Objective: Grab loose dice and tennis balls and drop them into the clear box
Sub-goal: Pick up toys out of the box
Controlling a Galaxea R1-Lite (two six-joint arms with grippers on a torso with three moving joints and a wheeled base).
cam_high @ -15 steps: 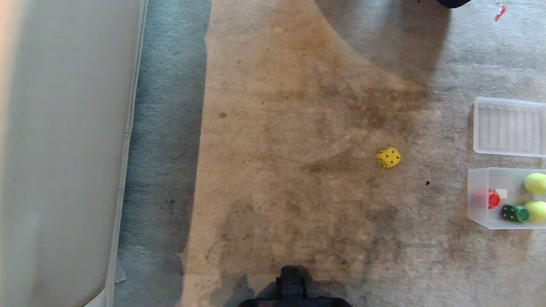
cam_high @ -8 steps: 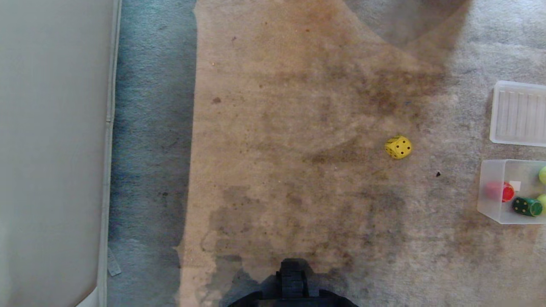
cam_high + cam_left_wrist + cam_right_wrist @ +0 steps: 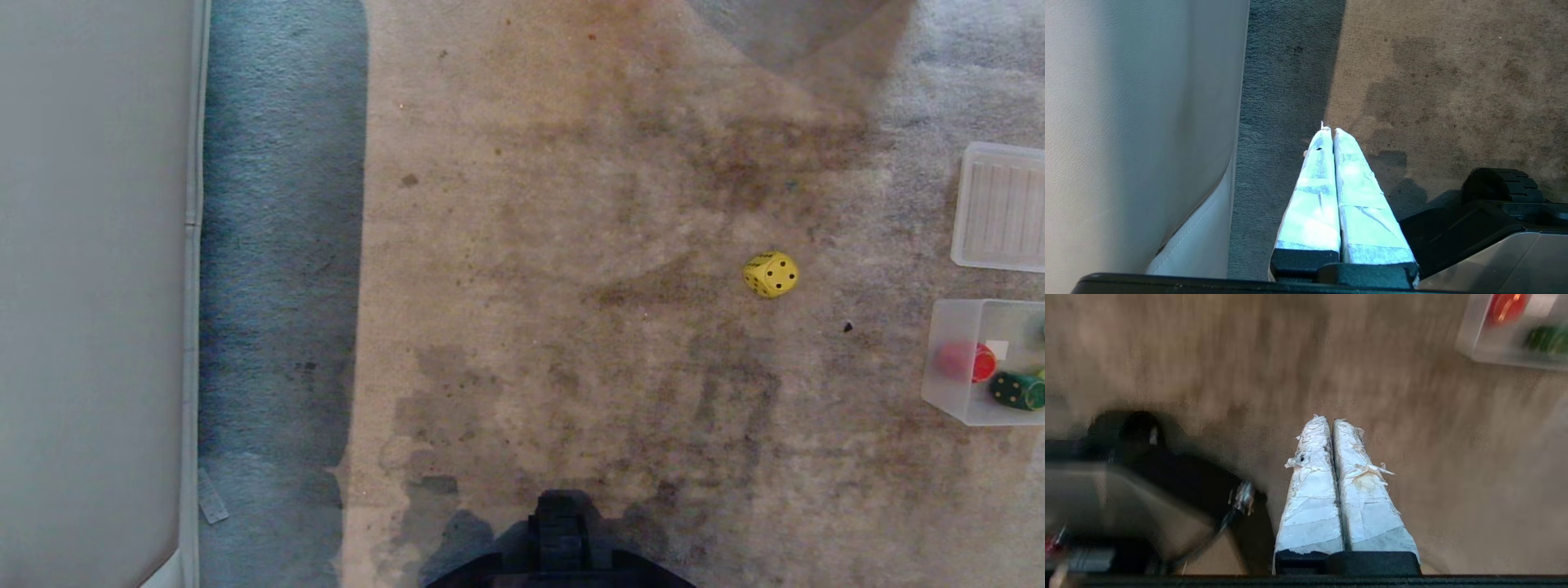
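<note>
Both arms are raised and moving by the robot's base. The right gripper [image 3: 1331,421] is pressed shut and holds nothing; the left gripper [image 3: 1329,131] is the same. One yellow dice [image 3: 771,273] lies alone on the carpet [image 3: 531,245], near the clear box [image 3: 947,384]. A red dice [image 3: 967,362] and a green dice [image 3: 1015,390] sit inside the box. The yellow dice looks like the next job: reach it, open, grab.

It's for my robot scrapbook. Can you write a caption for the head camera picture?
One yellow die waits on the stained carpet near the clear box of toys.
</note>
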